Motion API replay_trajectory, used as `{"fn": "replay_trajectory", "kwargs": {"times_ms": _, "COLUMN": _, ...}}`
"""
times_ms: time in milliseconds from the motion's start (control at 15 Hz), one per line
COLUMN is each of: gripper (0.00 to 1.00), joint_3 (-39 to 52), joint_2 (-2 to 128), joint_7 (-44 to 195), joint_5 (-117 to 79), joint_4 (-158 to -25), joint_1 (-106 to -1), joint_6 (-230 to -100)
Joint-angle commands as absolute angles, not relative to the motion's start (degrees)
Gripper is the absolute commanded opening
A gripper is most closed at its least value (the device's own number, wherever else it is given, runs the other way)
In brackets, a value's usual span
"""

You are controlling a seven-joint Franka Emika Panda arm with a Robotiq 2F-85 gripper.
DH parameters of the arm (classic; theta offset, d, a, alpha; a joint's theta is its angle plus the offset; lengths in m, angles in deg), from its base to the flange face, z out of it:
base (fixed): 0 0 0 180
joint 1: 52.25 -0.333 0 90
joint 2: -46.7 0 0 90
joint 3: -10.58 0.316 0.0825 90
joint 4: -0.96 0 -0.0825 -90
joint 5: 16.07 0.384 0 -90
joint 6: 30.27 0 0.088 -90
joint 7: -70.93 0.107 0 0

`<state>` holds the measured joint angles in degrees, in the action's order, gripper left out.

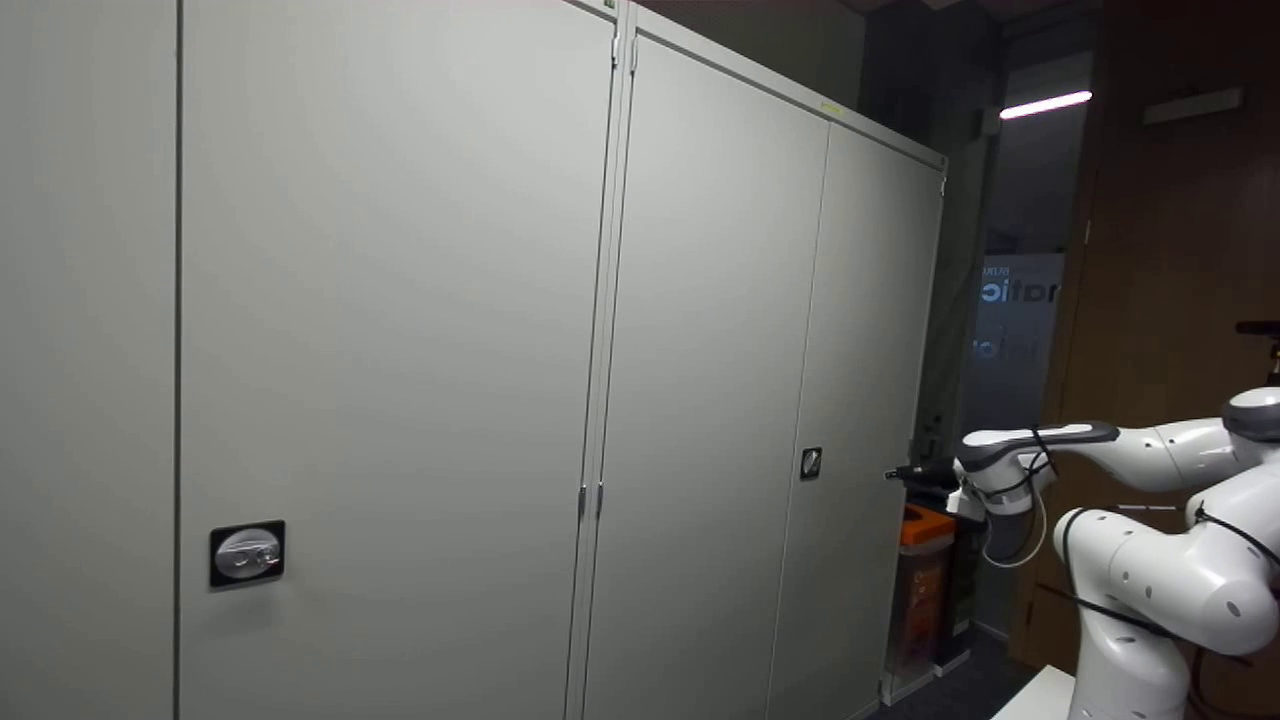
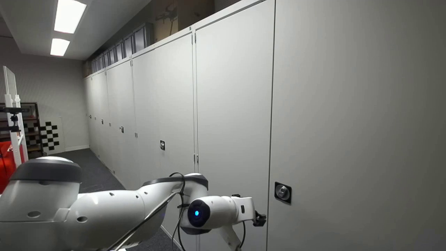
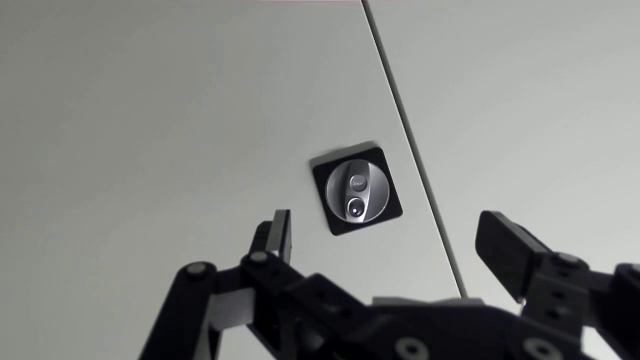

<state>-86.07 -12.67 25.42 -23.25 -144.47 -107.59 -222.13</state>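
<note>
Knob on cupboard door | right of the gap in both exterior views | tool in front of door | boxes on top of cupboards

Office or lab: cabinet row, checkerboard

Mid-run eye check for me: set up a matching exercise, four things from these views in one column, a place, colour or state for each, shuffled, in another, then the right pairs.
Things
1. gripper
2. cabinet knob in the wrist view
3. bin lid
4. checkered board

Matches
A. near the far wall
B. silver and round
C. orange
D. open, holding nothing

Pairs: 1-D; 2-B; 3-C; 4-A
</note>
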Motion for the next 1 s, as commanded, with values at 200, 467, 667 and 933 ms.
{"fn": "replay_trajectory", "kwargs": {"times_ms": 200, "gripper": 1.0, "joint_3": -89.87, "joint_2": -15.03, "joint_7": 31.86, "joint_5": -27.7, "joint_4": -141.69, "joint_1": -113.66, "joint_6": -231.79}}
{"fn": "replay_trajectory", "kwargs": {"times_ms": 467, "gripper": 1.0, "joint_3": -89.27, "joint_2": -18.59, "joint_7": 35.72, "joint_5": -30.74, "joint_4": -137.92, "joint_1": -112.11, "joint_6": -228.58}}
{"fn": "replay_trajectory", "kwargs": {"times_ms": 667, "gripper": 1.0, "joint_3": -89.33, "joint_2": -20.68, "joint_7": 38.78, "joint_5": -31.89, "joint_4": -135.5, "joint_1": -112.61, "joint_6": -228.58}}
{"fn": "replay_trajectory", "kwargs": {"times_ms": 933, "gripper": 1.0, "joint_3": -89.53, "joint_2": -23.22, "joint_7": 41.03, "joint_5": -33.78, "joint_4": -133.96, "joint_1": -113.04, "joint_6": -228.57}}
